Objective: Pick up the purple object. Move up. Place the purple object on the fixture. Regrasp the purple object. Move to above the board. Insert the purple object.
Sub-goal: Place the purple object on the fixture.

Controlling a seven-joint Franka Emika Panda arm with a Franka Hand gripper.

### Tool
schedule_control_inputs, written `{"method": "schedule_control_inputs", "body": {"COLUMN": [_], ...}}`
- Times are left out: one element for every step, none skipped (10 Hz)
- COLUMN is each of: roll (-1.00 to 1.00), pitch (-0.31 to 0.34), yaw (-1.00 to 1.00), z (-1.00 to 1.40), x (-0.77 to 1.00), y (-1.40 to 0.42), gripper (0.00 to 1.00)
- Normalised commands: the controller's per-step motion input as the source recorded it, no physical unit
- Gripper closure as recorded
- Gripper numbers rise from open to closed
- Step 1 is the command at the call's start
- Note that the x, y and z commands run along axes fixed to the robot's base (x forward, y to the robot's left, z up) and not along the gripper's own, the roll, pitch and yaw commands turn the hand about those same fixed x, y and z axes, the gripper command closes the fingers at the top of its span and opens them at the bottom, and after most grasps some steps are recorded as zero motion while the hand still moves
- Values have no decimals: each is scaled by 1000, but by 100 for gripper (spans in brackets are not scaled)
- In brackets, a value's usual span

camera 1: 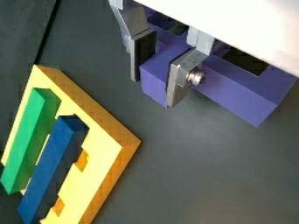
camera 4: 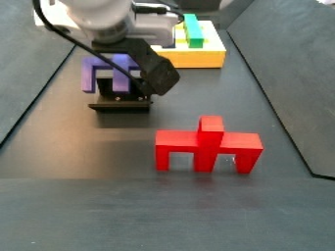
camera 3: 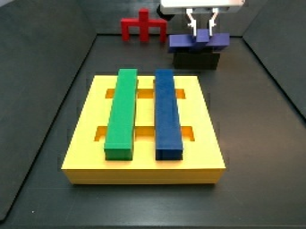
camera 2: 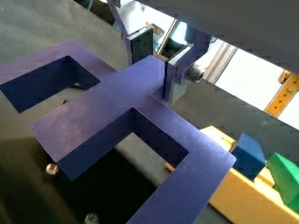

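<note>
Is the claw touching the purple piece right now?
Touching: in a wrist view the claw has its silver fingers pressed on the purple object.

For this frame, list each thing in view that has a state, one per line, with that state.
gripper: over the fixture, fingers either side of the purple object's stem; closed on it.
purple object: held just above the fixture.
fixture: on the floor, empty, under the purple object.
board: flat, two slots filled.
green bar: seated in the board.
blue bar: seated in the board.
red piece: on the floor, untouched.

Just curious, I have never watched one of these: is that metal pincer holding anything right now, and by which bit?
Yes. The pincer clamps the purple object by its central stem, over the fixture.
</note>
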Motion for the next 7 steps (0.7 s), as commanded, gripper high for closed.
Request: {"method": "schedule_control_inputs", "body": {"roll": [0, 0, 0, 0, 0, 0, 0], "pitch": [0, 0, 0, 0, 0, 0, 0], "yaw": [0, 0, 0, 0, 0, 0, 0], "z": [-266, -297, -277, -243, -260, -226, -97], "x": [3, 20, 17, 60, 163, 149, 86], "y": [143, 111, 89, 26, 0, 14, 0], "gripper": [100, 100, 100, 100, 100, 100, 100]}}
